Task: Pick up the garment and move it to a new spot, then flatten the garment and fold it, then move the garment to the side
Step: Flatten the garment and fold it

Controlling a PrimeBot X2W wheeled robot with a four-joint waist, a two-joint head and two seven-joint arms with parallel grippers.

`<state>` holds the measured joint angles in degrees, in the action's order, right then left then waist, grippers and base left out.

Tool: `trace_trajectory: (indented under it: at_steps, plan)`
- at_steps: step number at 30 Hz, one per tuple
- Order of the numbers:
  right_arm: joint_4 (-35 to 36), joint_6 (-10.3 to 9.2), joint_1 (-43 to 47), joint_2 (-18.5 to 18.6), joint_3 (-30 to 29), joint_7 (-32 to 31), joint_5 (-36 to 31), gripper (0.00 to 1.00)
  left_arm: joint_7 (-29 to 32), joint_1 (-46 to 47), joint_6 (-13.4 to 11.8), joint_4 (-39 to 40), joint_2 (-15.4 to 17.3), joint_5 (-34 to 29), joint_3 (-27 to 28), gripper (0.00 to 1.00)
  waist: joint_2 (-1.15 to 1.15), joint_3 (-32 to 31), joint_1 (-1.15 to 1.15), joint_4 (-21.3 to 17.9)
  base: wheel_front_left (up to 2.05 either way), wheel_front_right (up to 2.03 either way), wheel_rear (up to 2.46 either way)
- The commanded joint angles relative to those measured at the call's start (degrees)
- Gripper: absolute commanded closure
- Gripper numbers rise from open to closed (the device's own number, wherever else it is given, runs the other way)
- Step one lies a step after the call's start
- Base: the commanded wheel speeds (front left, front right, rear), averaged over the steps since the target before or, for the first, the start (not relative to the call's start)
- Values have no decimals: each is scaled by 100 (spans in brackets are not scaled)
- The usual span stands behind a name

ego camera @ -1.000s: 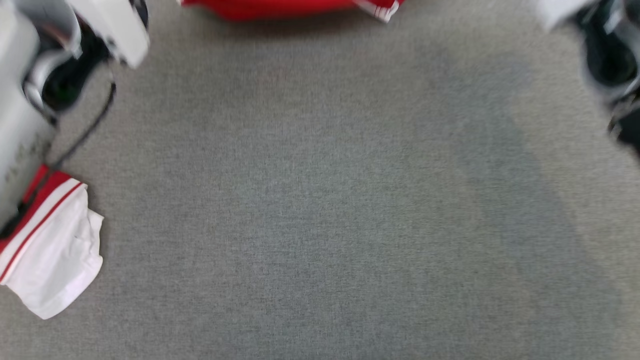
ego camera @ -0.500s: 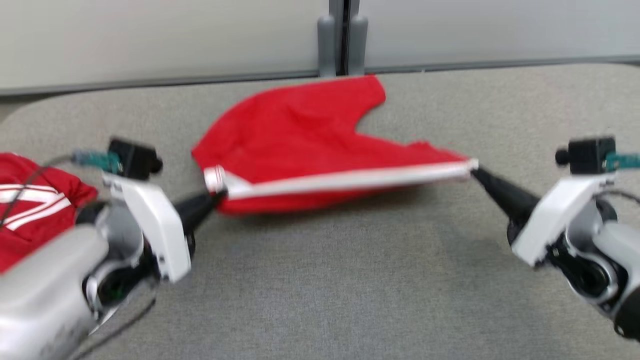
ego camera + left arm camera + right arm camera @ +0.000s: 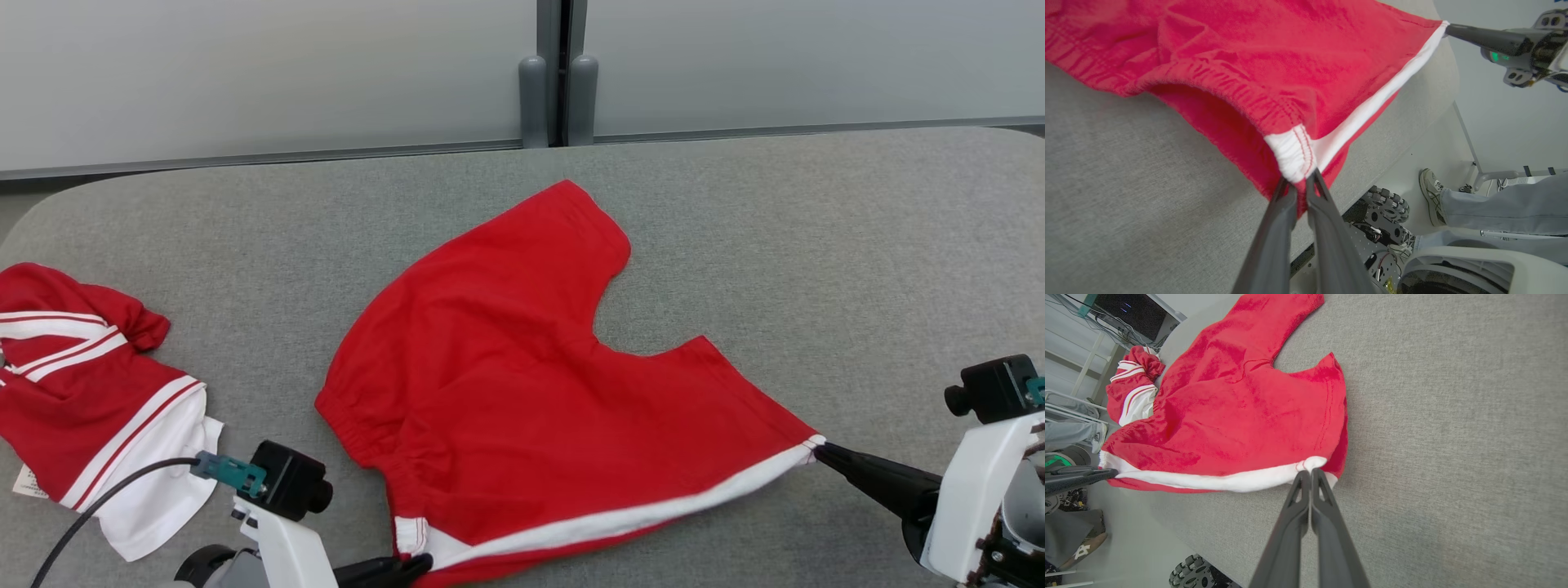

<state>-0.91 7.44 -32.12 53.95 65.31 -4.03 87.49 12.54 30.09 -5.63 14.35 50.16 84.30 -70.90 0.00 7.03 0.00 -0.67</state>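
- Two claws hold one garment (image 3: 522, 359), a pair of red shorts with a white side stripe. It lies spread on the bench (image 3: 816, 245) toward its front edge.
- One leg of the shorts points at the far wall and the other points right. The gathered waistband faces left.
- Left claw (image 3: 420, 563): fingers clamped on the white waistband corner of the garment, at the front edge of the bench.
- Right claw (image 3: 820, 447): fingers pressed together on the hem end of the white stripe.
- The stripe runs stretched between the two grip points.
- Bench surface: grey woven cover with a rounded far-left corner.
- A second garment (image 3: 90, 384), red and white, lies crumpled at the left of the bench, apart from the shorts.
- Room: pale wall panels (image 3: 245, 73) stand behind the bench, joined at a grey post (image 3: 559, 90).
- Left wrist view: the waistband opening of the garment (image 3: 1274, 53) gapes above the left claw (image 3: 1298, 183).
- The same view shows the right claw (image 3: 1449, 28) at the far stripe end. Below the bench edge are a pale floor (image 3: 1437, 151), the studded wheels (image 3: 1386, 206), and a person's leg (image 3: 1502, 208) with a sports shoe (image 3: 1431, 196).
- Right wrist view: the garment (image 3: 1229, 408) lies flat beyond the right claw (image 3: 1309, 471), with the left claw (image 3: 1112, 473) at the far stripe end.
- The second garment (image 3: 1133, 392) lies beyond the shorts.
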Motion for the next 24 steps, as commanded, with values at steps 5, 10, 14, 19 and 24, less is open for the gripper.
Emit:
trace_trajectory:
  at_steps: [5,10,14,19,24]
  plan:
    - [472,9,-36,311,-141,-143,121,100,149,-44,-119,292,159,48,14,100,0,131,0,96,0,0,0]
    - [402,9,-666,174,-371,-564,126,100,549,314,108,317,241,483,244,100,0,432,0,231,0,0,0]
    - [-102,9,-1341,-137,-487,-1122,151,100,1130,734,541,259,309,1081,495,100,0,777,0,415,0,0,0]
    - [-901,9,-2215,-625,-567,-1807,182,100,1761,1280,912,-37,391,1677,830,100,0,1210,0,667,0,0,0]
    - [-1654,7,-2963,-1116,-627,-2197,57,100,2106,1695,1125,-476,301,2152,1157,100,0,1582,0,897,0,0,0]
